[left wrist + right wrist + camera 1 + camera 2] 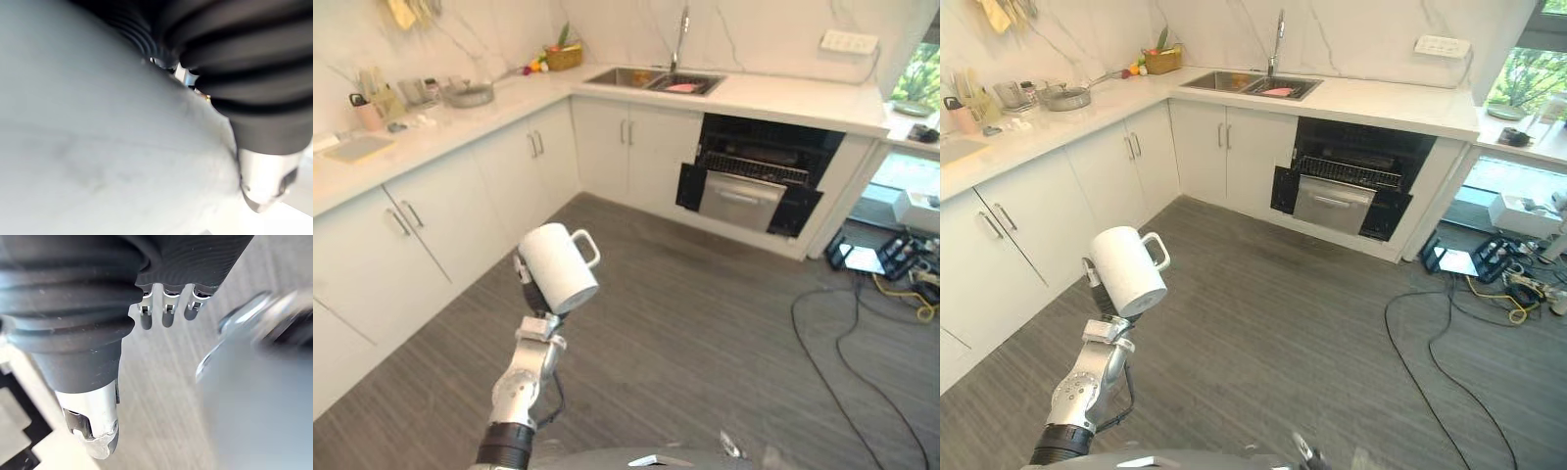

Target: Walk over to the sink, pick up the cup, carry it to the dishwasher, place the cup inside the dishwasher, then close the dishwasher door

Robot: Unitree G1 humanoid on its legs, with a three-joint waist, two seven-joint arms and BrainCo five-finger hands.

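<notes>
**White mug held aloft, dishwasher open across the room**

The left hand (pixel 523 270) holds a white mug (pixel 557 266) up over the grey plank floor (pixel 705 313), at the near left of the kitchen. The mug is tilted, with its handle pointing right and away from the robot. In the left wrist view the thumb (pixel 264 182) lies against the mug's pale wall. The fingers are mostly hidden behind the mug, though they appear to be wrapped round it.

The right hand (pixel 166 316) has nothing in it; its fingers hang loose over the floor.

On the far counter the sink (pixel 651 80) sits under a tall faucet (pixel 679 34), with something pink in its right basin. Just right of the sink, below the countertop, the dishwasher (pixel 754 176) stands open (its silver front panel leans out from the dark cavity). The mug is well apart from both.
</notes>
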